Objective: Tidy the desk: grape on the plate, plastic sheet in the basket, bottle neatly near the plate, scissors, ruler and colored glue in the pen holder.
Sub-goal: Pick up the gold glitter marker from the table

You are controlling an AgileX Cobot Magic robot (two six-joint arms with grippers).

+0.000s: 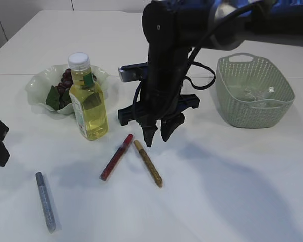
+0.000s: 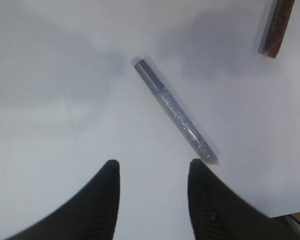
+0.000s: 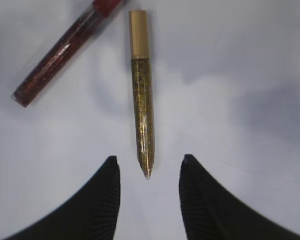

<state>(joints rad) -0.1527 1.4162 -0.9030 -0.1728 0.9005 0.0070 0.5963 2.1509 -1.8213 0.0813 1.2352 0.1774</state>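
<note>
Two open, empty hands — right hand (image 3: pixel 147 167) above gold glue (image 3: pixel 142 95), silver glue (image 2: pixel 175 111) before left hand (image 2: pixel 152 172).

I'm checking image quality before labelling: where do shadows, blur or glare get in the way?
Exterior view: the right arm throws a broad soft shadow across the table. Left wrist view: fingertips blurred, silver glue pen fairly sharp. Right wrist view: gold glue pen sharp, grey shadow patches on the right; no strong glare.

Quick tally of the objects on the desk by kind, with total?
Glitter glue pens: 3 (red, gold, silver)
Bottles: 1
Plates: 1, holding grapes
Baskets: 1, with something clear inside
Total: 6
</note>
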